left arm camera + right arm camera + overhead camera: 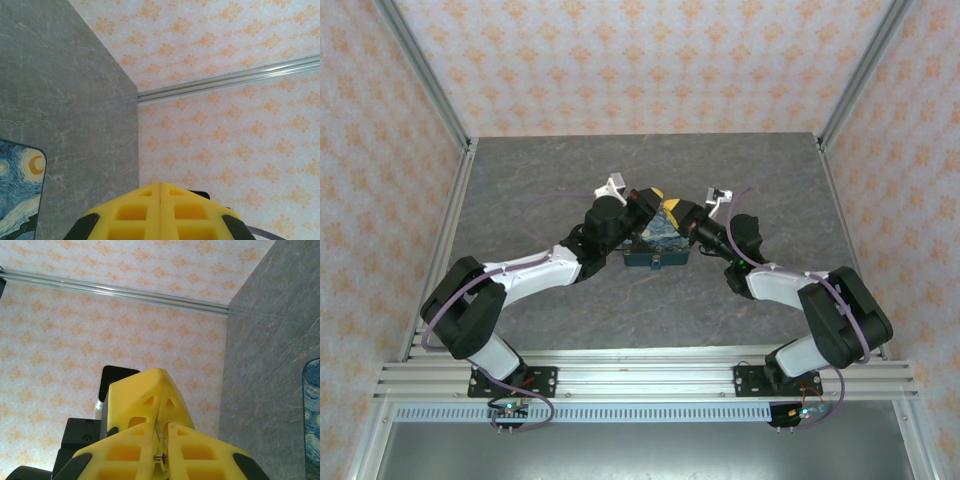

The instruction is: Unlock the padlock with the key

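Observation:
My two grippers meet tip to tip above the middle of the table. In the right wrist view a thin metal key [159, 437] stands edge-on between the yellow fingers of my right gripper [161, 424], which are closed in on it. Its far end runs into the seam of my left gripper [159, 412], which points across at it. My left gripper [160, 185] has its yellow fingers pressed flat together. From above, the left gripper [653, 203] and the right gripper [682, 212] almost touch. The padlock can be seen from above.
A box with a blue swirling painted lid [658, 250] lies on the grey table [540, 180] right under the grippers; its corner [17, 190] lies at the lower left of the left wrist view. Patterned walls and metal posts enclose the table.

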Motion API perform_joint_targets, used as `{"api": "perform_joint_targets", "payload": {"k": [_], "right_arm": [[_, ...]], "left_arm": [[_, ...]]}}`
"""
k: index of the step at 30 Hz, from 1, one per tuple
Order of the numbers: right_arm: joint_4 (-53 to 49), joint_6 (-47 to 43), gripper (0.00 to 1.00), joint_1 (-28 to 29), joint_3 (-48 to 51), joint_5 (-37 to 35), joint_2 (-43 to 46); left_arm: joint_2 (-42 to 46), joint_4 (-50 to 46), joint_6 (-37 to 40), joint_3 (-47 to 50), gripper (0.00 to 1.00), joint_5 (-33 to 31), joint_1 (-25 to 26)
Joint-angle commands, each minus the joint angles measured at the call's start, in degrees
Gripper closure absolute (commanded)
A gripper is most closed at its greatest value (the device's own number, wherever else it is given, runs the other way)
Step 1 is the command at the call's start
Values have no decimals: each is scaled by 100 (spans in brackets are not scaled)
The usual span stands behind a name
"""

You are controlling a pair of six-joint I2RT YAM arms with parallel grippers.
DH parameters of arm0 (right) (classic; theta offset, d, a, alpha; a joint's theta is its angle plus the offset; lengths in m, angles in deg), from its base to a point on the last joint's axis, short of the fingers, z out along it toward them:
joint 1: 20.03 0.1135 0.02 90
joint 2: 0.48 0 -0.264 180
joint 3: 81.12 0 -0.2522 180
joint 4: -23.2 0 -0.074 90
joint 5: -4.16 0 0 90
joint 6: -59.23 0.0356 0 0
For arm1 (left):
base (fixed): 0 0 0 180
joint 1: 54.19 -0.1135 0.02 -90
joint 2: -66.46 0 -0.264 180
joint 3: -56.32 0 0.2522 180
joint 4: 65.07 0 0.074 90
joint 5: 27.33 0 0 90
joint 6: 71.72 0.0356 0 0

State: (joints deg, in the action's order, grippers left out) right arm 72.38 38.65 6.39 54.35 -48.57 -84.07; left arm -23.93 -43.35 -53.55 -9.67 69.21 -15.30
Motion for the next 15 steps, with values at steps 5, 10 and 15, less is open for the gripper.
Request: {"api": "perform_joint_targets", "payload": {"k": [5,10,15], "right_arm": [[395,-41,100,-27,-32,-23,20],[309,-99,100,-67,135,-7,121],[70,-269,100,-106,285,34,340]], "left_arm": [[-58,192,-24,65,100,-159,-13],[-5,65,-2,30,100,-189,-22],[106,-215,47,-37,99,-163,-49]]}}
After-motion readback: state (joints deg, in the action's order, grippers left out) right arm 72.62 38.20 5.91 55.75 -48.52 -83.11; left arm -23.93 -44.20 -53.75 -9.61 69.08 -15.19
